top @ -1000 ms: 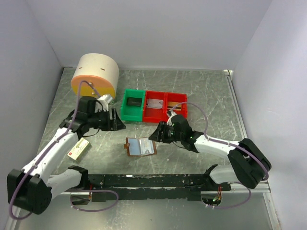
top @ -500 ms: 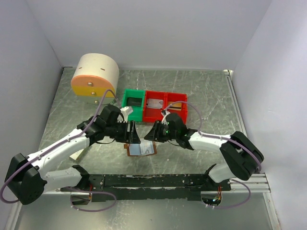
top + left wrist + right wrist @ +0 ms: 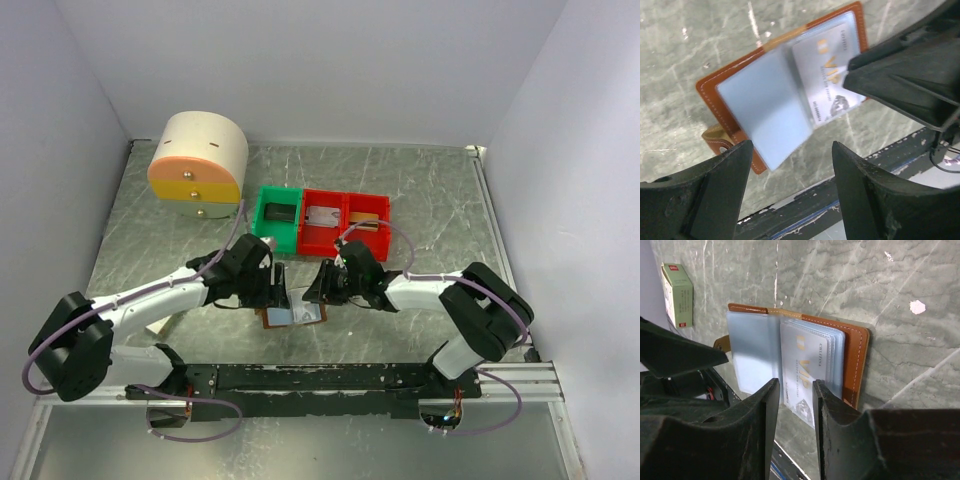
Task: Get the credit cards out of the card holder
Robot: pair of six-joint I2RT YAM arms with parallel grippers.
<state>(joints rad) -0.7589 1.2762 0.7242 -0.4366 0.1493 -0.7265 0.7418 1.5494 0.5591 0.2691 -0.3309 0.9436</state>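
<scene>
The card holder [image 3: 293,314] lies open on the worktop [image 3: 430,190] between the arms. The left hand [image 3: 790,165] hovers wide open above it, empty, probably to pin it. The right hand [image 3: 795,390], jaws a narrow gap apart, aims at the VIP card [image 3: 807,370], gripping nothing yet.

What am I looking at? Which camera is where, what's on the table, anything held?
Two robot arms are bolted at the near edge of the table, each with a two-finger gripper. The wide picture is from above and behind; the other two come from wrist cameras, so the dark shapes at the bottom are each arm's own fingers, those at the side the other arm's gripper. On the table: an open card holder with a VIP card inside, a green bin, red bins, a drawer unit, a small box. The left gripper hovers open over the holder; the right gripper, narrowly open, is at the card. Nothing looks gripped.
</scene>
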